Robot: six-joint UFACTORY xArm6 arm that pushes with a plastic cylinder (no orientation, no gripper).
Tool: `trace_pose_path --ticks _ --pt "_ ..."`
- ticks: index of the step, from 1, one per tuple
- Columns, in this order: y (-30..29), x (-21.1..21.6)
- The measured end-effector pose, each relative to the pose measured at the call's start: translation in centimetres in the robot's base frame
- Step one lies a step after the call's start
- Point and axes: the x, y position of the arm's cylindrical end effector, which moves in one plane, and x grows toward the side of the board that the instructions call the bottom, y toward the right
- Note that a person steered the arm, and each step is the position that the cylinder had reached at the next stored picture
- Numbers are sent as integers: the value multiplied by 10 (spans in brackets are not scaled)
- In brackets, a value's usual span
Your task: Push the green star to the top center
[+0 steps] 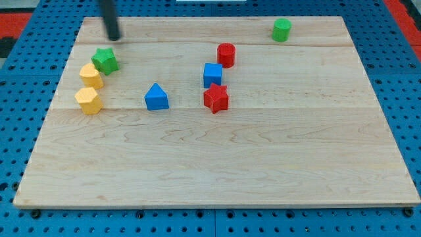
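The green star (pixel 104 60) lies near the board's upper left, touching a yellow block (pixel 91 76) just below and to its left. My tip (pixel 115 37) is the lower end of the dark rod coming in from the view's top. It stands just above and slightly right of the green star, a small gap apart from it.
A second yellow block (pixel 87 100) lies below the first. A blue triangle (pixel 156 97), a blue cube (pixel 212 74), a red star (pixel 216 98) and a red cylinder (pixel 226 54) sit mid-board. A green cylinder (pixel 281 30) is at upper right. The wooden board (pixel 263 164) ends in blue pegboard.
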Motion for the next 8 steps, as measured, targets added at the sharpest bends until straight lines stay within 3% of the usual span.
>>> trace_pose_path --ticks 1,2,3,4,6,7,8 --pt "16 79" --pt "61 88" --pt "99 39" --pt "138 23" --pt "123 -24" --pt "125 -29" --pt "194 -20"
